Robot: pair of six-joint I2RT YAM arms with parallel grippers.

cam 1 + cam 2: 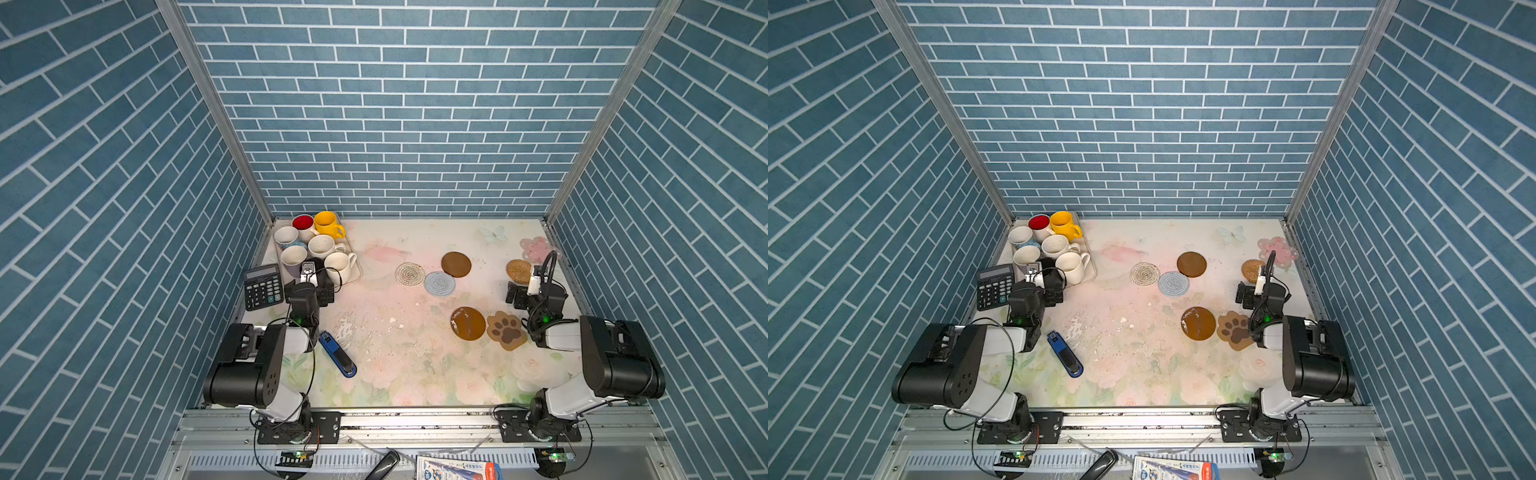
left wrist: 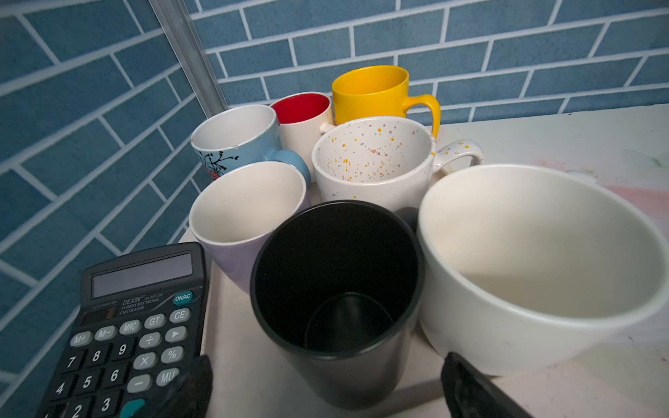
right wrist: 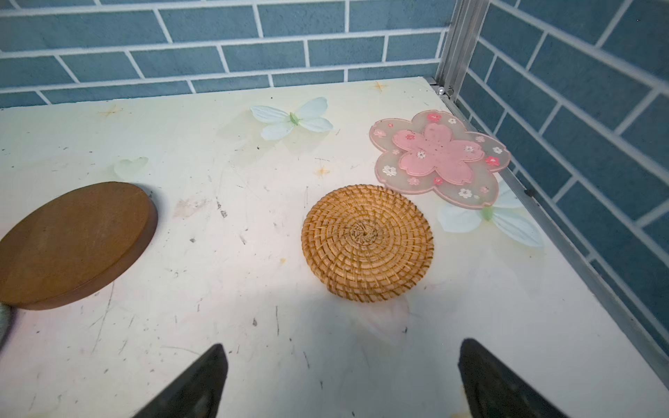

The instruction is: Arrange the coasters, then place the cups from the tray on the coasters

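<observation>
The beige tray (image 1: 356, 277) stands at the back left and holds all the cups: yellow (image 2: 369, 92), white with red inside (image 2: 302, 108), light blue (image 2: 239, 139), speckled (image 2: 373, 159), lavender (image 2: 246, 206), cream (image 2: 535, 253) and black (image 2: 336, 289). My left gripper (image 2: 329, 383) is open, with a finger on either side of the black cup and not touching it. The coasters lie on the right: white woven (image 1: 410, 274), light blue (image 1: 439, 284), two brown discs (image 1: 456, 264) (image 1: 468, 323), paw (image 1: 506, 330), rattan (image 3: 367, 242) and pink flower (image 3: 440, 157). My right gripper (image 3: 340, 380) is open and empty, just short of the rattan coaster.
A black calculator (image 1: 263, 286) lies against the tray's left side, close to my left gripper's finger. A blue stapler (image 1: 338, 355) lies at the front left. Blue brick walls close in the back and both sides; the pink flower coaster is near the right wall.
</observation>
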